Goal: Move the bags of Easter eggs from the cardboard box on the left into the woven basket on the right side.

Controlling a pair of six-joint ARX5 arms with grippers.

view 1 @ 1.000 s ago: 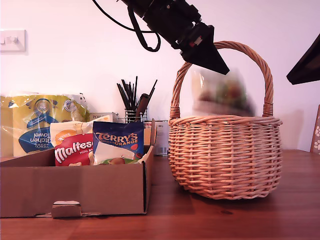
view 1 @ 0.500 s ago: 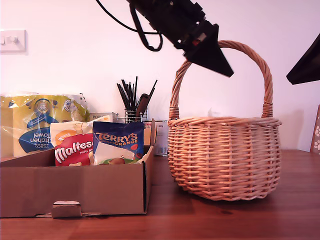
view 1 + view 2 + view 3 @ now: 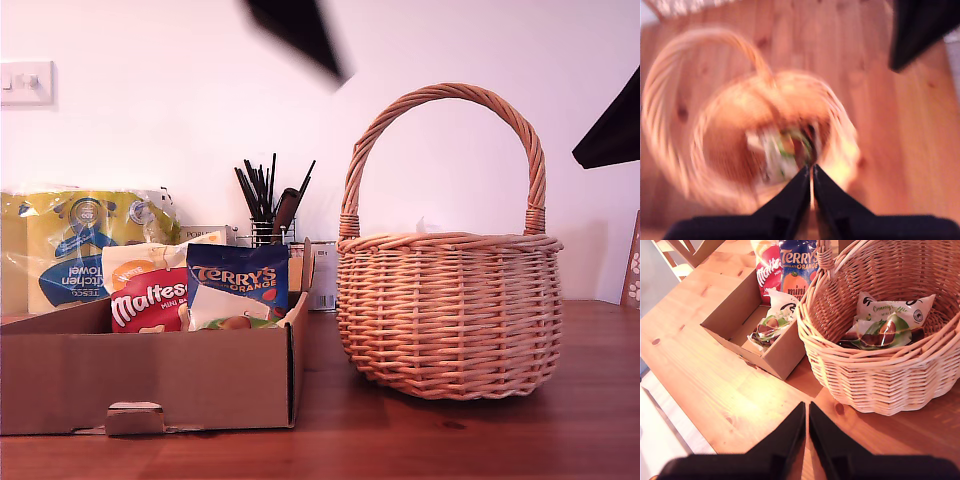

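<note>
The basket [image 3: 448, 310] stands on the wooden table [image 3: 400, 440] at the right of centre in the exterior view, upright, its arched handle reaching the upper part of the frame. The box [image 3: 150, 375] sits at the lower left of that view, just beside the basket and apart from it. Three bags show in the box: a red Maltesers bag [image 3: 148, 298], a blue Terry's bag [image 3: 238, 277] and a white-and-green bag [image 3: 228, 310] leaning before it. A fourth bag [image 3: 887, 322], white and green, lies inside the basket, seen in the second wrist view; the first wrist view shows it only as a blur.

Our first gripper [image 3: 811, 177] hangs above the basket, fingers drawn narrow, almost touching, nothing between them. Our second gripper [image 3: 806, 415] hovers over bare table near the basket's wall, fingers likewise nearly together and holding nothing. A dark, blurred arm part [image 3: 297, 32] crosses the upper middle of the exterior view; another [image 3: 610, 135] enters at its right edge.
</note>
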